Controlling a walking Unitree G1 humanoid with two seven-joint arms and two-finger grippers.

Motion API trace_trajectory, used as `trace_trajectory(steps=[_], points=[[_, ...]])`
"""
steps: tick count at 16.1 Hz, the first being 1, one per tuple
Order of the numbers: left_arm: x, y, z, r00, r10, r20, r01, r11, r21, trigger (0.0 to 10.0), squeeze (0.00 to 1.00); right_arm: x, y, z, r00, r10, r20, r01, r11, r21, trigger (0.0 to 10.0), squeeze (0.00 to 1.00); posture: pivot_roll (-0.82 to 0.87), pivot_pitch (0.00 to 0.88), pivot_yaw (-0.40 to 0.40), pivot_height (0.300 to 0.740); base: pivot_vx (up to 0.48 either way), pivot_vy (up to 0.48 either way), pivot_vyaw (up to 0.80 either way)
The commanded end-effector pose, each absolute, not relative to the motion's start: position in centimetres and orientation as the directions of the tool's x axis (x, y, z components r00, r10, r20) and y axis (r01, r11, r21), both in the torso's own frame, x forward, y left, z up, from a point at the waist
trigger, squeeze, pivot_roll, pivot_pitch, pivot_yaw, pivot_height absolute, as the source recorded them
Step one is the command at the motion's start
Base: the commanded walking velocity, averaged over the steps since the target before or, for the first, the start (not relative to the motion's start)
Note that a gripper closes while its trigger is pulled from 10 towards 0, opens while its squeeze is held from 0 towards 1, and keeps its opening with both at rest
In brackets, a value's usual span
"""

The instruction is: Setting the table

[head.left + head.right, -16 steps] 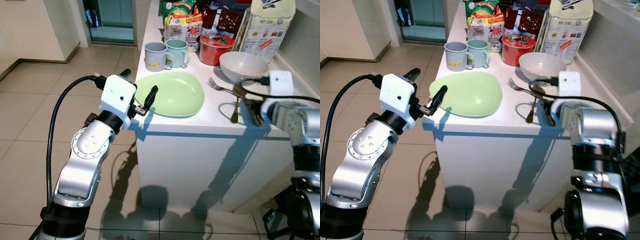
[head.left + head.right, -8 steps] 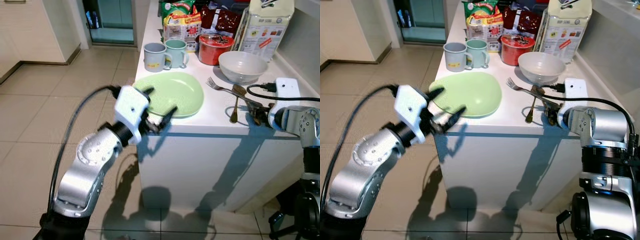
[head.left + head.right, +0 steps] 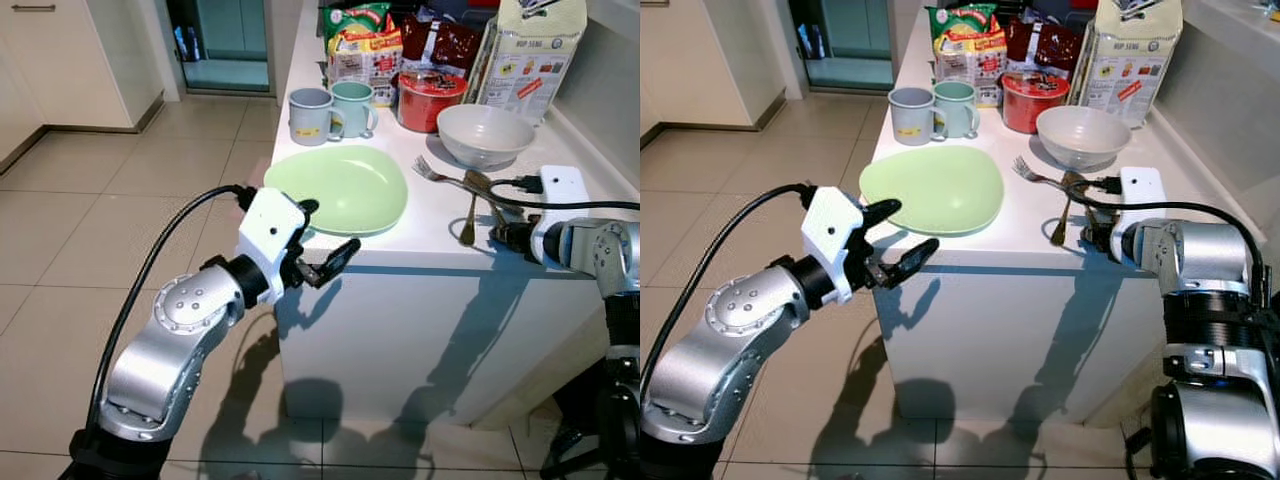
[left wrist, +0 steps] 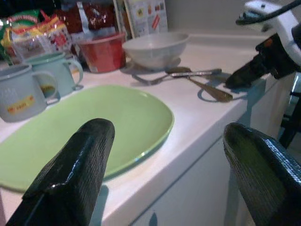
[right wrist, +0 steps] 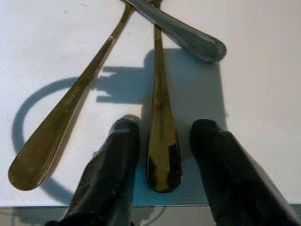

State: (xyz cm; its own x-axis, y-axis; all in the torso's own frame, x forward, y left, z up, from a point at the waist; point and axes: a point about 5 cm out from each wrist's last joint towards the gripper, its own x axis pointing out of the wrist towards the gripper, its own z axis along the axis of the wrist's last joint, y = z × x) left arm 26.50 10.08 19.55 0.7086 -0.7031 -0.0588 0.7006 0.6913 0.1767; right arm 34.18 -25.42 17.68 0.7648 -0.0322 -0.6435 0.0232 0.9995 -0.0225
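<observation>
A pale green plate point(image 3: 345, 188) lies near the front left of the white counter point(image 3: 420, 255). My left gripper point(image 3: 325, 235) is open at the counter's front edge, just under and before the plate's near rim point(image 4: 141, 155), touching nothing. A silver fork point(image 3: 440, 175) and two brass-coloured utensils point(image 3: 472, 215) lie crossed to the right of the plate. My right gripper point(image 5: 162, 160) is open at the counter's right front, its fingers point(image 5: 110, 160) on either side of the end of a brass handle point(image 5: 162, 132).
Behind the plate stand two mugs point(image 3: 310, 113), a red pot point(image 3: 432, 97), a white bowl point(image 3: 487, 133) and food packets point(image 3: 365, 50). A large paper bag point(image 3: 530, 55) stands at the back right. Tiled floor point(image 3: 120, 180) lies to the left of the counter.
My left gripper has come down from the plate's left rim to the counter's front edge below the plate. My right gripper has edged in to the cutlery handles.
</observation>
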Motion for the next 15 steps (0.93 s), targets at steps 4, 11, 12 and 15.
trace_trajectory(steps=[4, 11, 12, 15], points=[[26.01, 9.76, 19.59, 0.687, -0.722, -0.076, 0.722, 0.669, 0.176, 10.0, 0.0, 33.91, -26.14, 16.31, 0.715, -0.068, -0.696, 0.037, 0.998, -0.06, 0.0, 0.0, 0.03, 0.0, -0.001, 0.74, 0.0, 0.0, 0.0], [26.06, 9.79, 19.72, 0.69, -0.72, -0.081, 0.72, 0.669, 0.187, 10.0, 0.0, 34.13, -26.51, 16.09, 0.716, -0.069, -0.694, 0.041, 0.998, -0.057, 0.0, 0.0, 0.03, 0.0, 0.002, 0.74, 0.0, 0.0, 0.0], [26.06, 9.79, 19.73, 0.689, -0.72, -0.081, 0.72, 0.668, 0.187, 10.0, 0.0, 34.15, -26.53, 16.11, 0.716, -0.071, -0.694, 0.044, 0.997, -0.057, 0.0, 0.0, 0.03, 0.0, 0.002, 0.74, 0.0, 0.0, 0.0], [26.08, 9.78, 19.78, 0.69, -0.719, -0.078, 0.719, 0.669, 0.189, 10.0, 0.0, 34.24, -26.76, 16.25, 0.722, -0.083, -0.687, 0.057, 0.997, -0.06, 0.0, 0.0, 0.03, 0.0, 0.002, 0.74, 0.0, 0.0, 0.0]])
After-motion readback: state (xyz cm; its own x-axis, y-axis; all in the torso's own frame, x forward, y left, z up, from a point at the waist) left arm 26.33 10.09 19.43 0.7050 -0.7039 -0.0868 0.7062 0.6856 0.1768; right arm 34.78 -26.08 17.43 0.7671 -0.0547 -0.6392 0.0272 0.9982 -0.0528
